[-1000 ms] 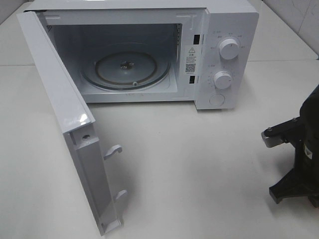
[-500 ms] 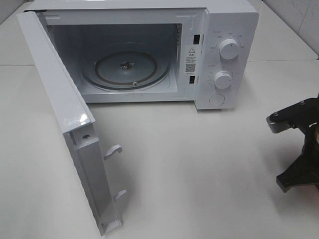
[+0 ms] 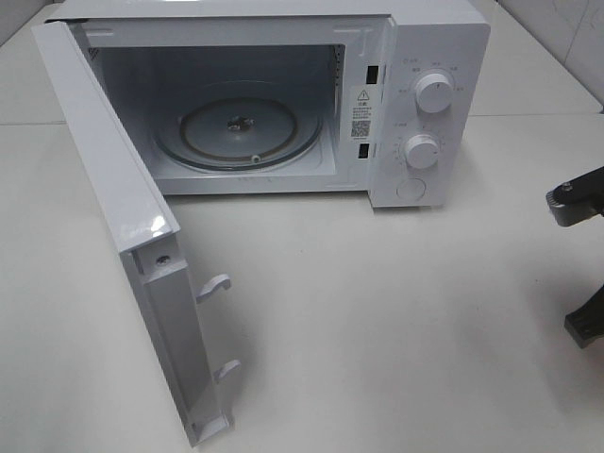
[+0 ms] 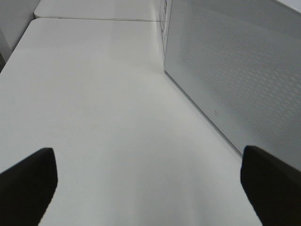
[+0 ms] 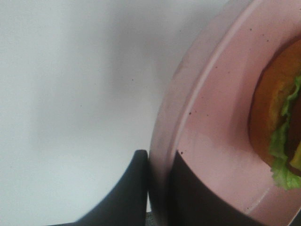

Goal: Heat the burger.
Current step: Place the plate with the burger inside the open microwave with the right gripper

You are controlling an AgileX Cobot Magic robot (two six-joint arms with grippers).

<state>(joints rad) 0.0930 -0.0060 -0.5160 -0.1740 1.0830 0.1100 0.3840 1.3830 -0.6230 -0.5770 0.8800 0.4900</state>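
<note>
Fingers (image 5: 134, 193) of the right gripper (image 5: 159, 157) are clamped on the rim of a pink plate (image 5: 211, 117), one dark finger being set outside the rim and the other on the plate's inner face. On that plate the burger (image 5: 277, 117) is carried, well in from the gripped edge. Only part of it is shown, with its golden-brown bun, green lettuce and a sliver of yellow cheese. The plate is lifted off the white table. The left gripper (image 4: 150, 186) is held wide open above the table, nothing being gripped, near the outer face of the microwave door (image 4: 244, 70). In the exterior high view the white microwave (image 3: 425, 57) is seen with that door swung out to the left, and its glass turntable (image 3: 236, 132) is exposed. Part of the right arm (image 3: 578, 200) is caught at the right edge, well apart from the microwave.
</note>
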